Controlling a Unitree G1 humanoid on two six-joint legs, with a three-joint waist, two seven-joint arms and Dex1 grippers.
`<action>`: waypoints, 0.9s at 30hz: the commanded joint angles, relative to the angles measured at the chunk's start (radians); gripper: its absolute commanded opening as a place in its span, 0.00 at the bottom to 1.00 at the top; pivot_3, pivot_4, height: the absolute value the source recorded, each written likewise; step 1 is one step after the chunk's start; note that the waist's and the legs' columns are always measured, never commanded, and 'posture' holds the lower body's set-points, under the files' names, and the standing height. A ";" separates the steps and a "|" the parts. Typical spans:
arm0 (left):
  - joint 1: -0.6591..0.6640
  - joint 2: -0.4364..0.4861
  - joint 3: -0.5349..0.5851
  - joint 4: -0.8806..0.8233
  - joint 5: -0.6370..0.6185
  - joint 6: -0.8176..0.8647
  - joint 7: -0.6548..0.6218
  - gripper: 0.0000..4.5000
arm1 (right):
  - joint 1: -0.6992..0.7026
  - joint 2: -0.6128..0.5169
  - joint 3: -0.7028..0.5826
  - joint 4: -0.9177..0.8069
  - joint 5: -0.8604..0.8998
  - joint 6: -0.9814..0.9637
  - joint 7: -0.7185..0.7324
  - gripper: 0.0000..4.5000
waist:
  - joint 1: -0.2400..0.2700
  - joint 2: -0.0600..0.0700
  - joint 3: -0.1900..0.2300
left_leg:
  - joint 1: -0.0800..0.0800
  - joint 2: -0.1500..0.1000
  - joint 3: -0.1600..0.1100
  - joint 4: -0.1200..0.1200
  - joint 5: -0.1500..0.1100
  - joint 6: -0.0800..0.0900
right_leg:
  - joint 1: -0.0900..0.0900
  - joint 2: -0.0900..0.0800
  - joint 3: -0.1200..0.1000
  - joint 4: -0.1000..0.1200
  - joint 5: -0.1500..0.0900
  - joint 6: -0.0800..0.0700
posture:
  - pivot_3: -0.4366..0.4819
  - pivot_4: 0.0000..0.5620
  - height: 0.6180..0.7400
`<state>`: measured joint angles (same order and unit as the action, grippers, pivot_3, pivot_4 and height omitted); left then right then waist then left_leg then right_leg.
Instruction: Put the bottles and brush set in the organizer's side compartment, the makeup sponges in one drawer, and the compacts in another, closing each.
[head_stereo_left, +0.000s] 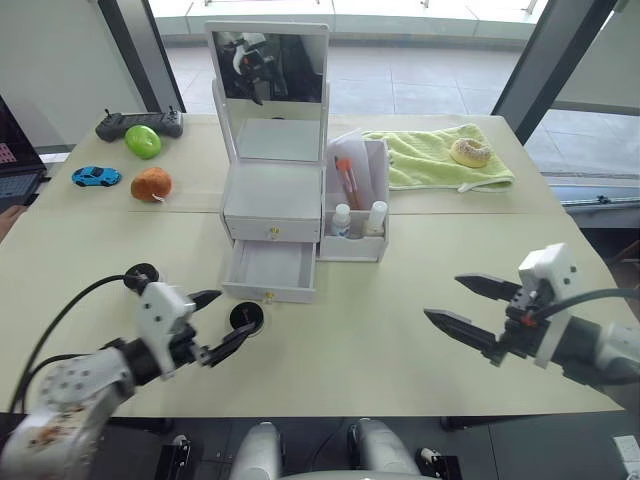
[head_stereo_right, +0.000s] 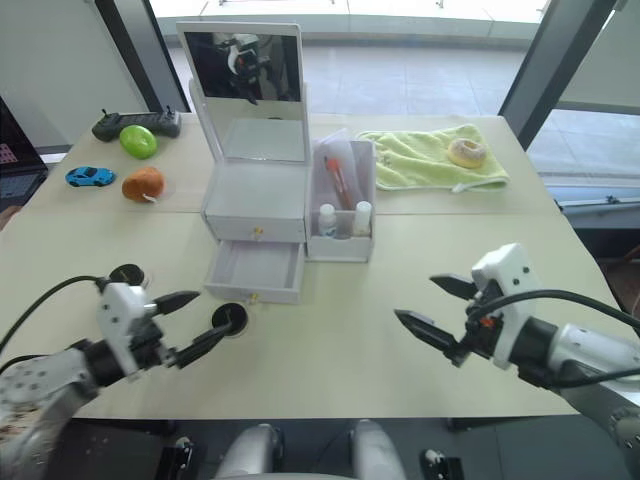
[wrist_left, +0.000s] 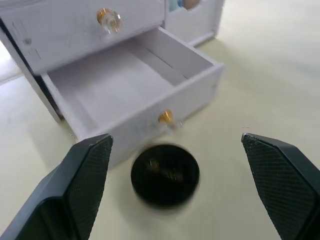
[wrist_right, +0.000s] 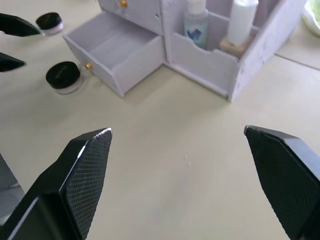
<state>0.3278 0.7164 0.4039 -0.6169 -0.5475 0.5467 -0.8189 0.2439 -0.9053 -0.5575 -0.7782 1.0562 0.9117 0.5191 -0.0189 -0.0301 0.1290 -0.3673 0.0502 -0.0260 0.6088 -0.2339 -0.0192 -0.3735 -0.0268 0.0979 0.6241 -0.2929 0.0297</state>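
Observation:
The white organizer (head_stereo_left: 272, 205) with a mirror stands mid-table. Its upper drawer (head_stereo_left: 272, 228) is closed and its lower drawer (head_stereo_left: 268, 268) is pulled out and empty. The side compartment (head_stereo_left: 368, 245) holds two bottles (head_stereo_left: 342, 220) (head_stereo_left: 377, 217) and the brush set (head_stereo_left: 347, 175). A black compact (head_stereo_left: 246, 318) lies just in front of the open drawer, below and beyond the fingertips of my open left gripper (head_stereo_left: 232, 316). A second compact (head_stereo_left: 141, 273) lies further left. My right gripper (head_stereo_left: 444, 298) hangs open and empty to the organizer's right. The makeup sponges are out of view.
A green towel (head_stereo_left: 430, 160) with a donut (head_stereo_left: 470, 152) lies at the back right. At the back left are a green fruit (head_stereo_left: 142, 141), an orange fruit (head_stereo_left: 151, 184), a blue toy car (head_stereo_left: 96, 176) and a black controller (head_stereo_left: 138, 122). A laptop (head_stereo_left: 15, 170) sits at the left edge.

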 joint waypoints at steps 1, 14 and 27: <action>-0.012 0.115 0.177 0.221 -0.059 -0.024 -0.175 0.99 | 0.093 0.020 -0.157 0.020 -0.033 -0.050 0.084 1.00 | 0.002 0.000 0.002 | 0.000 0.000 0.000 0.000 0.000 0.000 | 0.000 0.000 0.000 0.000 0.000 0.000 | 0.48 0.27 1.00; -0.349 0.397 0.139 1.292 0.205 -0.503 -0.350 0.99 | 0.447 0.157 -0.626 0.289 -0.117 -0.189 0.417 1.00 | 0.004 -0.003 0.003 | 0.000 0.001 0.004 -0.004 0.000 0.000 | -0.014 -0.004 -0.002 -0.003 0.000 0.000 | 0.48 0.27 1.00; -0.474 0.406 0.107 1.443 0.230 -0.601 -0.332 0.99 | 0.425 0.179 -0.606 0.401 -0.204 -0.269 0.407 1.00 | -0.002 -0.004 0.000 | 0.002 0.001 0.019 -0.012 0.000 0.000 | -0.013 -0.016 -0.006 0.003 0.002 0.003 | 0.48 0.27 1.00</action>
<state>-0.1424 1.1177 0.5077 0.8550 -0.3119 -0.0490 -1.1484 0.6764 -0.7250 -1.1627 -0.3697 0.8536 0.6614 0.9352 -0.0206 -0.0338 0.1294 -0.3645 0.0512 -0.0070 0.5967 -0.2342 -0.0197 -0.3862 -0.0427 0.0923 0.6273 -0.2907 0.0324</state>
